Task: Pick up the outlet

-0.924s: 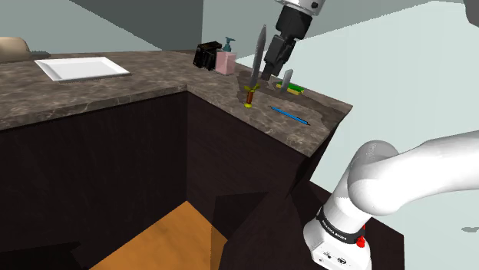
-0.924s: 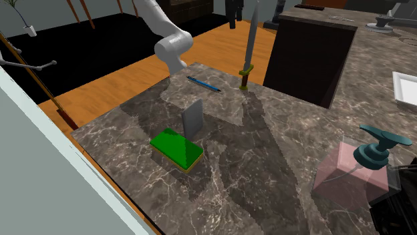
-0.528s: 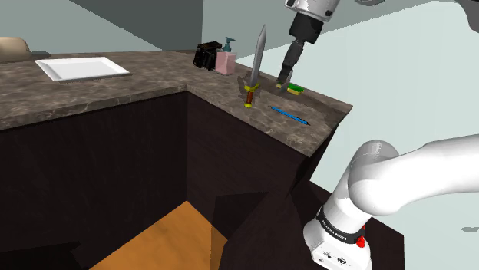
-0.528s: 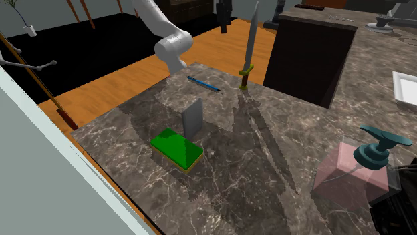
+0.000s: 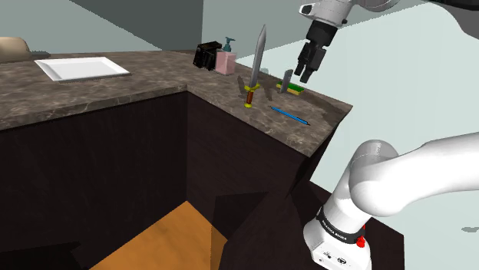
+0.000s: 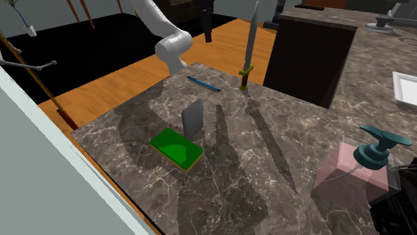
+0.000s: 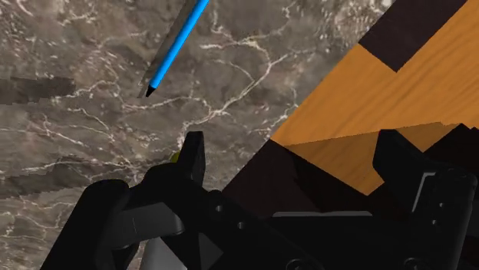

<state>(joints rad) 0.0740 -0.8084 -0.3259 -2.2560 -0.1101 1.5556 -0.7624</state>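
Gripper (image 5: 305, 75) wide open — empty, clear of outlet (image 6: 192, 119)

You'll find the outlet (image 6: 192, 118) as a plain grey plate with rounded corners. It stands upright on the counter (image 6: 281, 157), just beside the green sponge (image 6: 176, 148), its narrow edge toward the sponge.

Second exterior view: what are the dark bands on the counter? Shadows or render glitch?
Second exterior view: soft shadows, broad ones across the counter by the outlet and sponge, a narrow one running from the dagger. Wrist view: similar bands near the pen.
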